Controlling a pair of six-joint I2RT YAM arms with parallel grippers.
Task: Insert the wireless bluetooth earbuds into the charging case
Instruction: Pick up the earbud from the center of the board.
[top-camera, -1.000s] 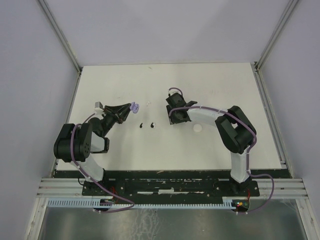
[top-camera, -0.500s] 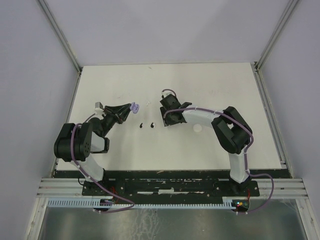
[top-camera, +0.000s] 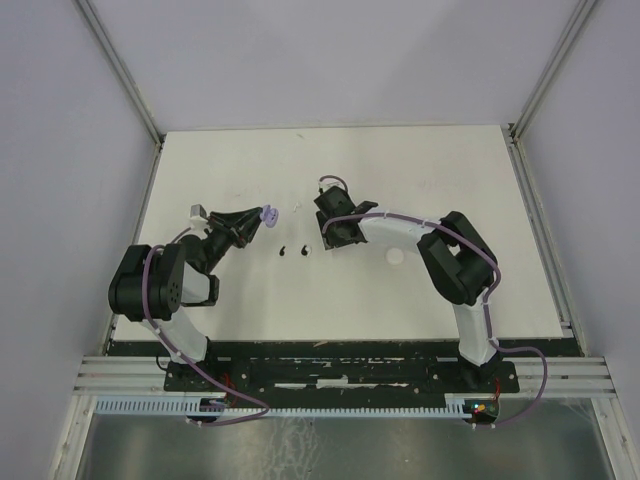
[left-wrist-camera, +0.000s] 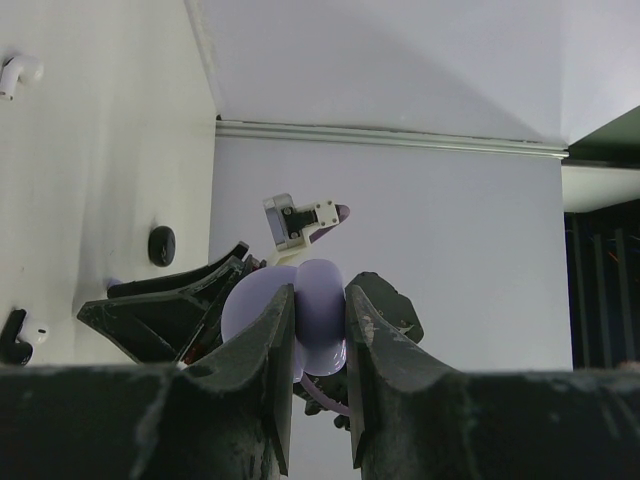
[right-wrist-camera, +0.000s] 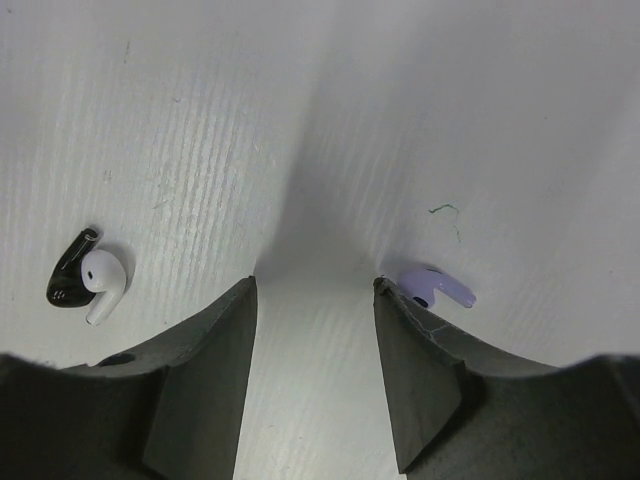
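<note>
**Desk:** From overhead, how do the arms stand?

**Photographer:** The left arm folds sharply at the elbow and reaches toward the middle of the table (top-camera: 450, 170). The left gripper (top-camera: 262, 214) is clamped on the lilac charging case (top-camera: 269, 212). The right arm stretches leftward, and the right gripper (top-camera: 322, 230) sits low near a black earbud (top-camera: 284, 250), a black-and-white pair (top-camera: 305, 248) and a pale earbud (top-camera: 297, 207).

**Desk:** And the left wrist camera?

**Photographer:** The left gripper (left-wrist-camera: 320, 300) pinches the round case (left-wrist-camera: 250, 310) from both sides, fingers (left-wrist-camera: 270, 350) drawn tight against it. The black earbud (left-wrist-camera: 161, 245) and a white earbud (left-wrist-camera: 18, 72) lie on the table beyond.

**Desk:** The right wrist?

**Photographer:** The right gripper (right-wrist-camera: 315, 290) points down at the table, its fingers (right-wrist-camera: 205, 380) partly apart and holding nothing. A lilac earbud (right-wrist-camera: 437, 288) lies just beside one fingertip. The black-and-white pair (right-wrist-camera: 88, 278) lies touching, off to the other side.
</note>
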